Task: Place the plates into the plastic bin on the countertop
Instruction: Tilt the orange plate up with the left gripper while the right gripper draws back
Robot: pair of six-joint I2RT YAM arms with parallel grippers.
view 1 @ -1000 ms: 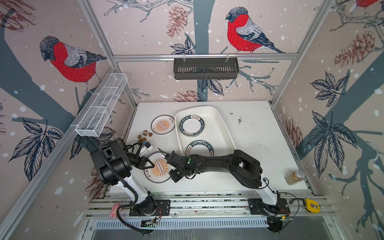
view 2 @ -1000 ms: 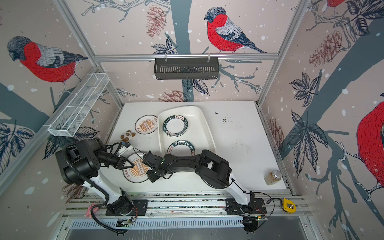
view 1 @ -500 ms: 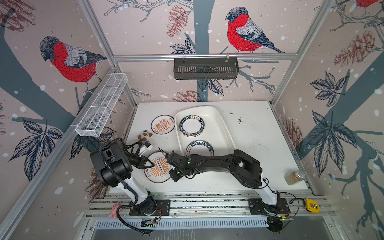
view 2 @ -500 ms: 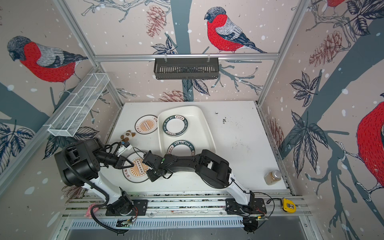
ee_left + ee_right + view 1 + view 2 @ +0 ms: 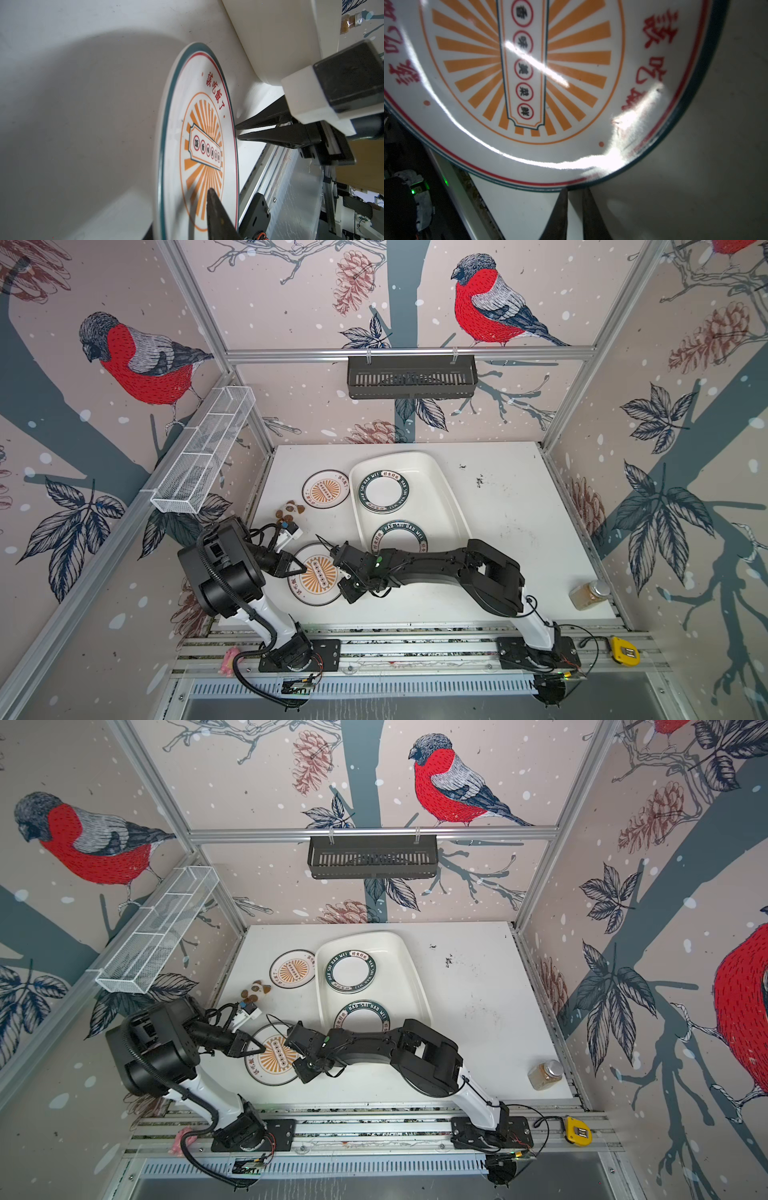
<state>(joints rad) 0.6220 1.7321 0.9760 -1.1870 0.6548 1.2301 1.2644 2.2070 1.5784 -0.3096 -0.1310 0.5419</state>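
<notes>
- The left gripper (image 5: 300, 569) is on the left rim of the near sunburst plate (image 5: 318, 587). One finger (image 5: 216, 212) lies across the orange face and its partner is hidden under the rim, so I cannot tell whether the jaws are pinching the plate.
- On the opposite side comes the right gripper (image 5: 237, 132), jaws all but together with only a slit between them and nothing in it. Both tips butt against the plate's right rim.
- That plate is on the countertop (image 5: 519, 531) near its front left corner, by the edge where the arm bases stand. Flat or tipped, I cannot tell.
- Just beyond it sits the plastic bin (image 5: 436, 477), mid-countertop and reaching toward the far edge, slightly askew.
- Two plates lie flat in the bin: the far green-lettered plate (image 5: 383, 492) and the near green-lettered plate (image 5: 400, 536). The right arm covers the near one's front rim.
- Outside the bin, the second sunburst plate (image 5: 325, 493) rests on the countertop just beside the bin's left wall, toward the far left corner.
- Small brown-and-white bits (image 5: 291, 512) lie by the left edge, between the two sunburst plates.
- A lidded jar (image 5: 590, 593) with amber-brown filling stands at the front right corner.
- A black slotted rack (image 5: 411, 381) hangs on the back wall and a white wire basket (image 5: 203, 456) on the left wall. Their contents cannot be made out.
</notes>
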